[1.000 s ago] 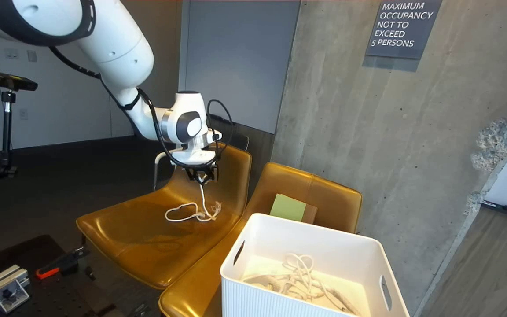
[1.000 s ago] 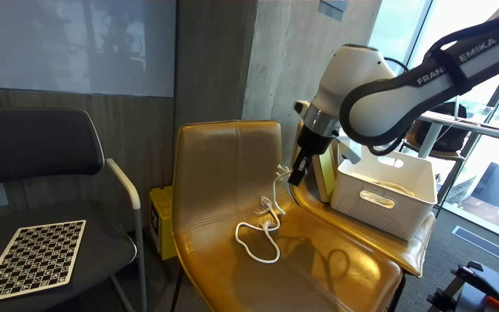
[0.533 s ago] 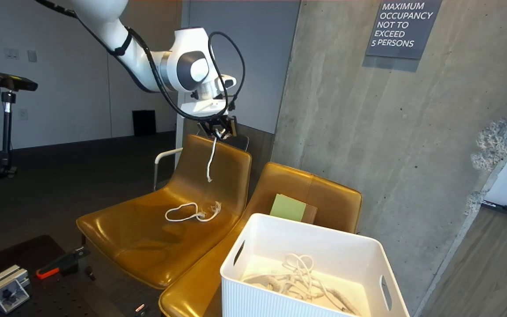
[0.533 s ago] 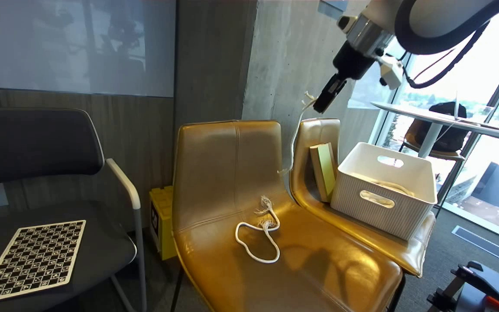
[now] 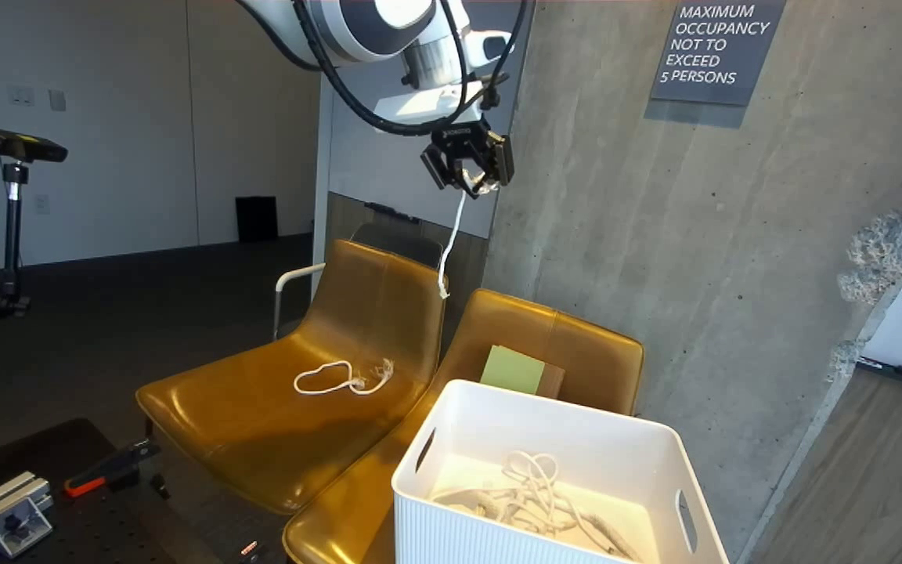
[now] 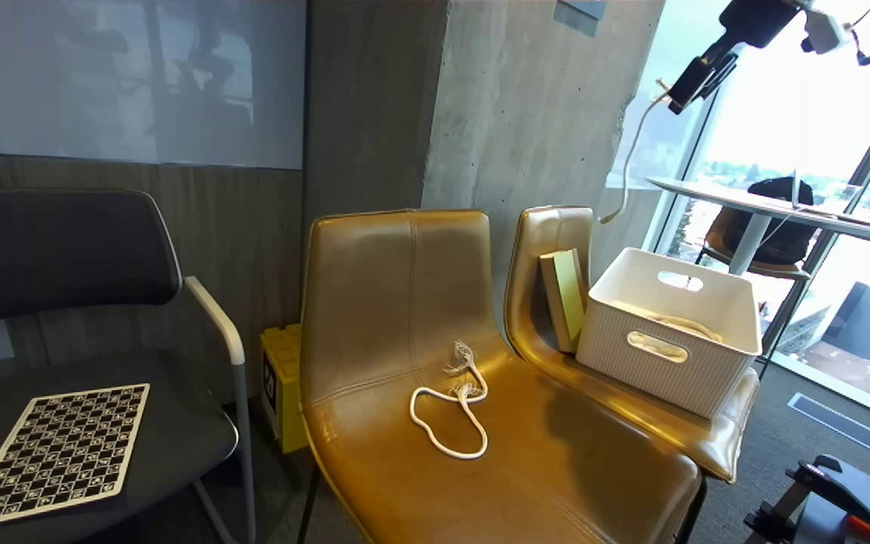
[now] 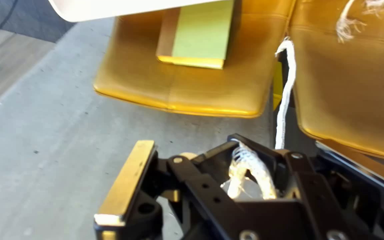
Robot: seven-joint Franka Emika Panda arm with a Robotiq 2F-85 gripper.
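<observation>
The end effector (image 7: 238, 139) clasps a white rope (image 7: 285, 95), though the exact pinch is hard to see; its tail overlaps the gap between two tan chairs (image 7: 195, 90), one bearing a green-and-brown block (image 7: 205, 33).

Tan chairs (image 6: 541, 453) and a bin (image 5: 459, 540) are shared by both downward-angled exterior views. Across the wrist view's top, chair backs (image 7: 185, 90) are seen closer, from above.

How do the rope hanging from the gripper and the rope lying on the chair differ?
The hanging rope dangles in the air from the gripper, while the lying rope rests on a golden-brown chair. The hanging rope drops in a gentle curve; the lying rope bends into a loop. The lying rope's ends are bushier than the hanging rope's lower end. Both are thin and white.
</observation>
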